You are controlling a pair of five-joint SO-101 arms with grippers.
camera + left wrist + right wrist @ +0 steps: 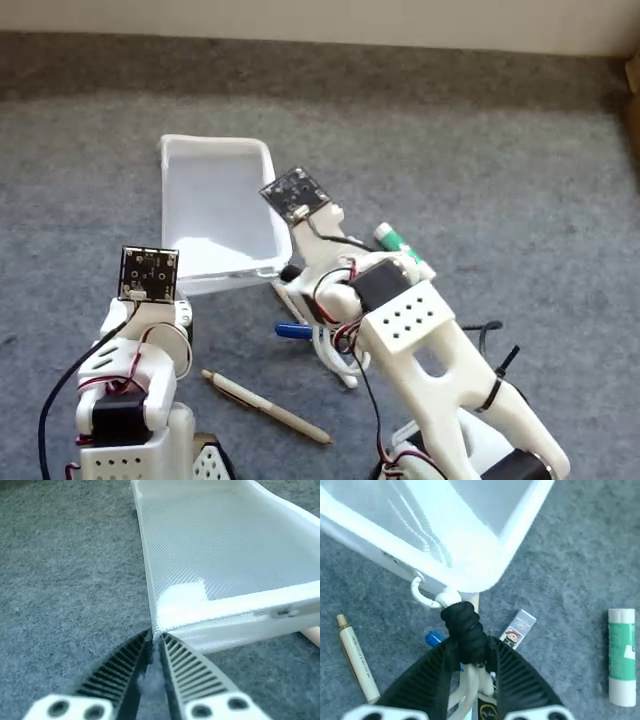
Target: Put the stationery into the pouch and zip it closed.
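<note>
The translucent white pouch (215, 200) lies on the grey worktop (500, 150) and looks empty. The left gripper (156, 636) is pinched together on one near corner and the right gripper (470, 646) is clamped on the black cord zipper pull (462, 622), while the beige pen (265, 405), glue stick (622, 655), eraser (517, 628) and blue pen (292, 329) lie outside. The step looks like running the zipper open. It should go best with the left gripper anchoring its corner so the pouch cannot slide, and the right drawing the pull straight along the zipper line — low and steady — lest the cord slip free.
</note>
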